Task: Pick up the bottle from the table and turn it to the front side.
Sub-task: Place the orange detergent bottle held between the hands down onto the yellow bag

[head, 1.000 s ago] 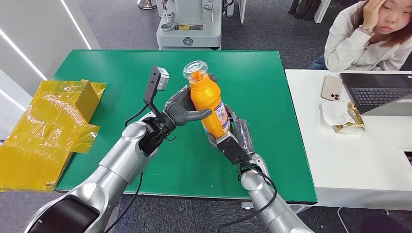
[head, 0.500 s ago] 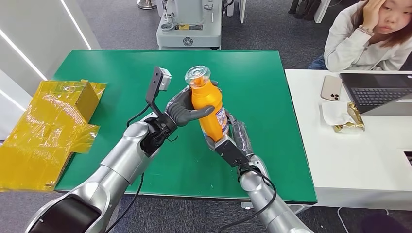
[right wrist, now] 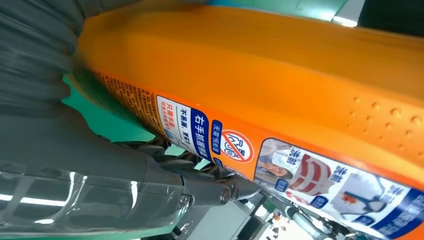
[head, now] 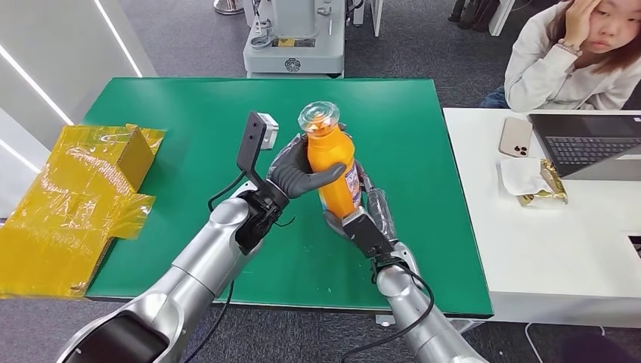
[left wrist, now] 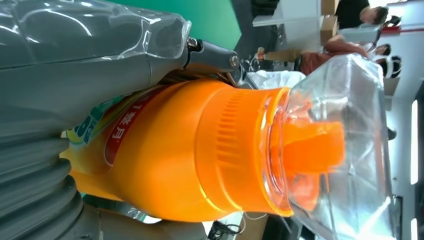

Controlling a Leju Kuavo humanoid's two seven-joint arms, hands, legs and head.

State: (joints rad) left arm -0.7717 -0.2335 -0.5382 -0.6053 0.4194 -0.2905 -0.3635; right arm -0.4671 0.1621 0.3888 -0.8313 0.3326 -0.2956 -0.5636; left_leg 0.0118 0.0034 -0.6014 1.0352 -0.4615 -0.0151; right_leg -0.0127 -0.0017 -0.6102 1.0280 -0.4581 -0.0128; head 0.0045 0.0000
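Observation:
An orange bottle (head: 335, 170) with a clear cap (head: 318, 116) stands nearly upright in the air above the green table (head: 189, 121). My left hand (head: 298, 172) wraps its upper body from the left, thumb across the front. My right hand (head: 361, 218) grips its lower part from below and behind. The left wrist view shows the bottle (left wrist: 200, 150), its ribbed collar and clear cap (left wrist: 340, 150) close up. In the right wrist view the bottle's back label (right wrist: 280, 160) with small print and pictures faces the camera, next to my right hand (right wrist: 75, 165).
A yellow foil-wrapped box (head: 75, 197) lies at the table's left edge. To the right stands a white desk (head: 559, 249) with a phone (head: 515, 136), a laptop (head: 589, 144) and a wrapper; a person (head: 567, 53) sits behind it. A grey machine base (head: 295, 45) stands beyond the table.
Both hands have kept the bottle in about the same place, and it has tipped closer to upright. Both grips have held.

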